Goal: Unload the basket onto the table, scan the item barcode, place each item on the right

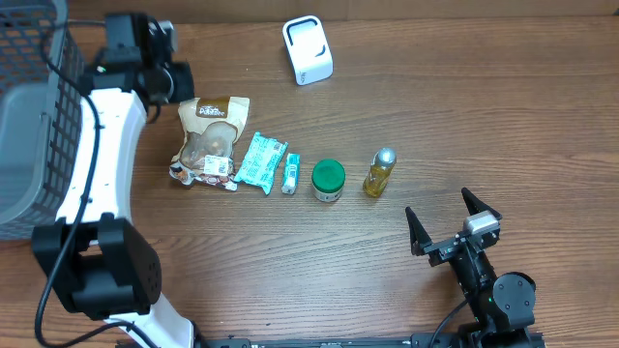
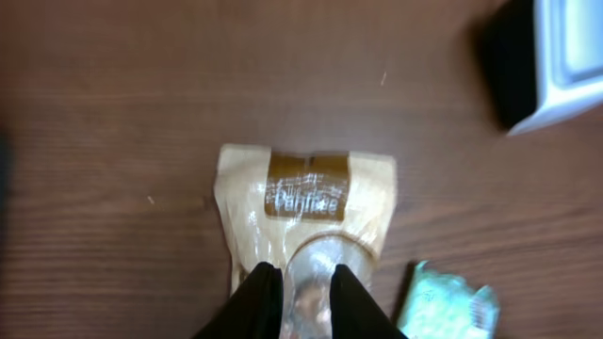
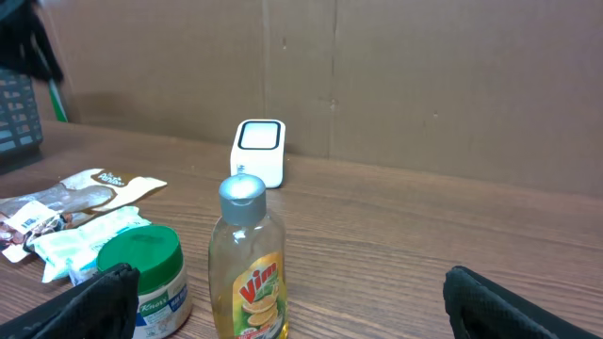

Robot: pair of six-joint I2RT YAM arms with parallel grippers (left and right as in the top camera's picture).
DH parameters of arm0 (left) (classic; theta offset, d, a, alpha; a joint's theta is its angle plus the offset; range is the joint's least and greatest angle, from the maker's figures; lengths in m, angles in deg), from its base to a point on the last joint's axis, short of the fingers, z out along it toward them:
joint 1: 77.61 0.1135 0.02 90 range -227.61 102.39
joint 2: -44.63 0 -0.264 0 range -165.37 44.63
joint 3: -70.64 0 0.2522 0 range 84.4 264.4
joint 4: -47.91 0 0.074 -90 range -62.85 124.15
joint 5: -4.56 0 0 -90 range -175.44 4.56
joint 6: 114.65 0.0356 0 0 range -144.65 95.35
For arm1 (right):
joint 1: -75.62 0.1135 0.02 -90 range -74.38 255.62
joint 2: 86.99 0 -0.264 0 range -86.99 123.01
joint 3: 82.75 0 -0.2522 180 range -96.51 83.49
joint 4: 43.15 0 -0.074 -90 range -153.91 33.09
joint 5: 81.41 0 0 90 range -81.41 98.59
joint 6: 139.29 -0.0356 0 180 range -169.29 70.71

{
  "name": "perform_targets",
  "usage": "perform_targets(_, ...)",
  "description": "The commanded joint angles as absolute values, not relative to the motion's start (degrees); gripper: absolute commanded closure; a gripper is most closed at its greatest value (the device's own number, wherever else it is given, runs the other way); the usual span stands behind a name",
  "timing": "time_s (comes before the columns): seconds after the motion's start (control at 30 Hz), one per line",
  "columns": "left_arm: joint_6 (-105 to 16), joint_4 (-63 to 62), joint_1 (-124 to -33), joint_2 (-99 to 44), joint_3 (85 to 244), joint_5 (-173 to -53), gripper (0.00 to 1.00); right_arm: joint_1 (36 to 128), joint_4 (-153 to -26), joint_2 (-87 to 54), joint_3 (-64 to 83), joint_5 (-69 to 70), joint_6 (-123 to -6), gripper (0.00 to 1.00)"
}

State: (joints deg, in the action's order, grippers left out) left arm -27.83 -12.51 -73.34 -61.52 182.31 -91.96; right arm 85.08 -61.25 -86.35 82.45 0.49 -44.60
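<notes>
A tan snack bag (image 1: pixel 210 135) with a brown label lies flat on the table, first in a row of items. My left gripper (image 1: pixel 182 81) hovers at the bag's top end. In the left wrist view its black fingers (image 2: pixel 264 287) stand a little apart over the bag (image 2: pixel 306 193), and the clear window shows in the gap; nothing is pinched. The white barcode scanner (image 1: pixel 308 49) stands at the back, and also shows as the scanner (image 2: pixel 565 56) and the scanner (image 3: pixel 259 151). My right gripper (image 1: pixel 453 227) rests wide open near the front edge, empty.
Right of the bag lie a teal packet (image 1: pixel 261 161), a small tube (image 1: pixel 290 174), a green-lidded jar (image 1: pixel 328 180) and a yellow Vim bottle (image 1: pixel 380 172). The bottle (image 3: pixel 248 264) stands just ahead of the right gripper. A dark wire basket (image 1: pixel 29 116) fills the left edge.
</notes>
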Motion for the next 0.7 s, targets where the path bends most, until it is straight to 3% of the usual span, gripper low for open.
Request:
perform_targets(0.0, -34.3, -15.6, -73.1, -57.8, 190.6, -88.2, 0.76, 84.9, -61.1, -86.7, 83.0, 1.0, -44.4, 0.00)
perform_targets(0.03, -35.7, -16.4, -73.1, -57.5, 192.4, -86.3, 0.73, 84.9, -61.1, -86.7, 83.0, 1.0, -44.4, 0.00)
perform_targets(0.17, -37.5, -16.9, -72.7, -56.8, 195.8, -78.8, 0.44, 84.9, -61.1, -86.7, 83.0, 1.0, -44.4, 0.00)
perform_targets(0.23, -37.5, -17.0, -72.6, -56.6, 195.9, -76.0, 0.04, 84.9, -61.1, -86.7, 83.0, 1.0, -44.4, 0.00)
perform_targets(0.27, -37.5, -17.4, -72.6, -56.6, 195.9, -75.3, 0.01, 84.9, -61.1, -86.7, 83.0, 1.0, -44.4, 0.00)
perform_targets(0.67, -37.5, -18.8, -72.7, -57.2, 195.8, -75.4, 0.01, 84.9, -61.1, -86.7, 83.0, 1.0, -44.4, 0.00)
